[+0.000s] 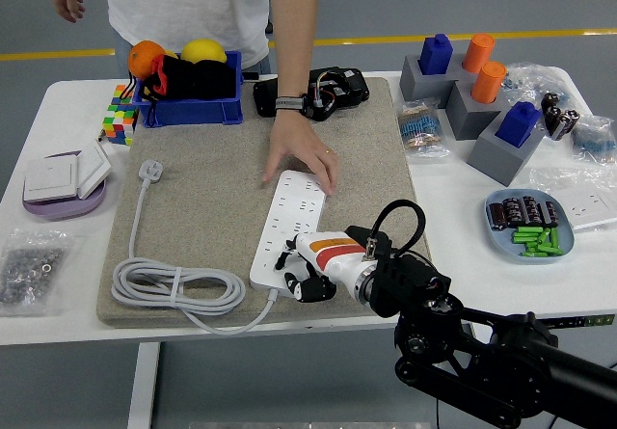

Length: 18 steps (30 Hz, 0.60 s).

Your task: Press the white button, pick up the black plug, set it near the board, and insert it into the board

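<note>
A white power strip (289, 219) lies on the beige felt mat (212, 188). Its white plug (150, 171) and coiled cable (178, 289) lie at the mat's left. My right hand (301, 277) is at the strip's near end with its fingers curled down against it, holding nothing. A person's hand (302, 154) lies flat on the strip's far end. A black plug unit with wires (337, 87) sits at the mat's far edge, partly hidden by the person's forearm. The white button is hidden under my hand.
A blue bin with fruit (188, 111) and a colour cube (118, 116) stand at the far left. Wall switches on a purple dish (63, 180) and a bag of screws (29, 265) lie left. Grey blocks with pegs (472, 92) and a blue dish (528, 225) lie right.
</note>
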Tool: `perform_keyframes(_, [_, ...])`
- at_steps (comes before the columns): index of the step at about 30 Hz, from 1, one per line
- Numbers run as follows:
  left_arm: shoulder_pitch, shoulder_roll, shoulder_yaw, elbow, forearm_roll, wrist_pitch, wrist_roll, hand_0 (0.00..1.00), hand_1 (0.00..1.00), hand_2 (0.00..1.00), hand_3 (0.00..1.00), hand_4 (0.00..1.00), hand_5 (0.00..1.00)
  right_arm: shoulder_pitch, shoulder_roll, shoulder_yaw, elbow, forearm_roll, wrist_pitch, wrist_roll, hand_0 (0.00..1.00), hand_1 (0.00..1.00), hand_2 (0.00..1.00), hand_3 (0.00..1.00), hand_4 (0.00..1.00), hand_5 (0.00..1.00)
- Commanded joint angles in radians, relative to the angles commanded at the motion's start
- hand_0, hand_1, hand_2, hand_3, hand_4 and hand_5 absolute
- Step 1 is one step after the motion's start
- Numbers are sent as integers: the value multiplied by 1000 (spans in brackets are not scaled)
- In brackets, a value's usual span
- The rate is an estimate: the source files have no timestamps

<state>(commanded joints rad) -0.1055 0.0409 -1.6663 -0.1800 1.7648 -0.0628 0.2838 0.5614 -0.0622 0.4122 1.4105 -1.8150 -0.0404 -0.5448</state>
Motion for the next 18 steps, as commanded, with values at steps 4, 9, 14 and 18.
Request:
perform_keyframes(4, [1, -1, 4, 0, -4, 0, -1, 625, 631, 639, 693, 578, 380, 2, 1, 38, 40, -15, 2, -2, 2, 2, 117, 636, 537, 281])
perform_keyframes(9, [0, -3, 8, 0, -11, 1, -2, 625, 631, 640, 693, 578, 380, 2, -2, 88, 102, -43, -1, -1, 2, 2, 117, 636, 537, 282])
perform_keyframes(14, [0, -4, 3, 0, -8, 1, -3, 625, 631, 639, 692, 579, 378, -18, -12, 133, 154, -72, -16, 34, 2, 2, 120, 634, 537, 278])
perform_keyframes(18, [0, -5, 1, 0, -6, 1, -3, 625, 631, 640, 692, 579, 379, -45, -29, 172, 152, -93, -43, 96, 270, 162, 232, 656, 625, 278])
